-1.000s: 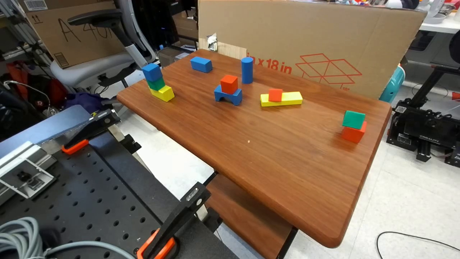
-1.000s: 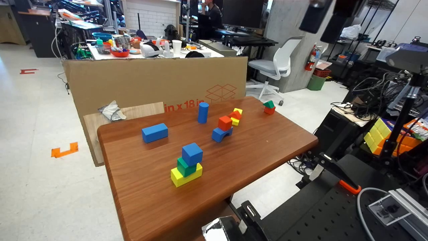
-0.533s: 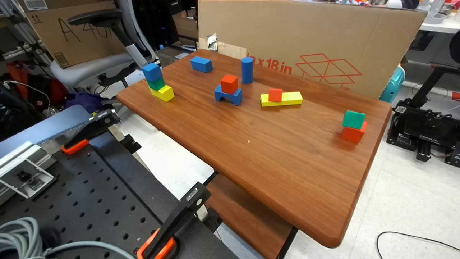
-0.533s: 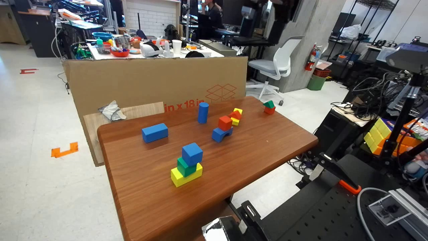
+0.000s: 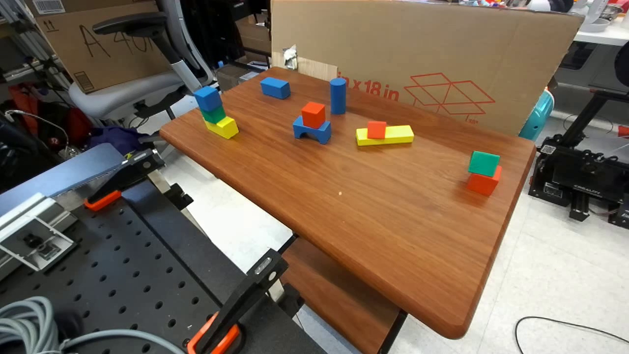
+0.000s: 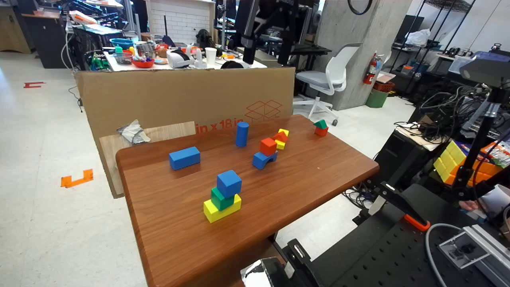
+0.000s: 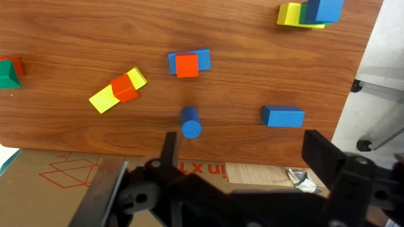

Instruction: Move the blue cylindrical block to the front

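The blue cylindrical block [image 5: 338, 97] stands upright near the table's back edge, by the cardboard, and also shows in an exterior view [image 6: 242, 134]. In the wrist view the blue cylindrical block [image 7: 191, 123] lies just beyond the left fingertip, seen from above. My gripper [image 6: 266, 59] is open and empty, high above the table in an exterior view, fingers pointing down. In the wrist view the gripper's fingers [image 7: 241, 137] are wide apart with nothing between them. The gripper is out of view in an exterior view where the whole table [image 5: 339, 206] shows.
A red cube on a blue arch [image 5: 319, 132] stands in front of the cylinder. A blue rectangular block [image 6: 184, 158], a blue-green-yellow stack [image 6: 223, 199], a yellow bar with a red block [image 5: 399, 135] and a green-on-red stack [image 5: 484, 172] stand around. Cardboard [image 6: 179, 91] rises behind the table.
In an exterior view, the gripper has moved left from the upper right corner and come down to above the cardboard's top edge. The blocks have not moved.
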Robot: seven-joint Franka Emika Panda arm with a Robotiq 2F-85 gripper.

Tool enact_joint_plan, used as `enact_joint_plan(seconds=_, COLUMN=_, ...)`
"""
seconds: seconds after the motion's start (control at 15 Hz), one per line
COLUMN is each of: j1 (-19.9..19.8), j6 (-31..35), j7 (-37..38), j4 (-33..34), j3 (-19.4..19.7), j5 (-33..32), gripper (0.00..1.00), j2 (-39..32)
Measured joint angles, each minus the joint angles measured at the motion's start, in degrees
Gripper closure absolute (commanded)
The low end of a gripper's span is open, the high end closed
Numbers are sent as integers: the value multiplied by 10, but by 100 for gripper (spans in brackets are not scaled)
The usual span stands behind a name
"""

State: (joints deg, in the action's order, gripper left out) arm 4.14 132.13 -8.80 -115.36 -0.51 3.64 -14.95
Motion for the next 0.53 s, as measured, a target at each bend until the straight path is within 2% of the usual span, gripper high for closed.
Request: enact_joint_plan(seconds=0.53, j1=0, j6=-1, j7=51, j4=94, j3=0, j5=-43, gripper=0, j2=-116)
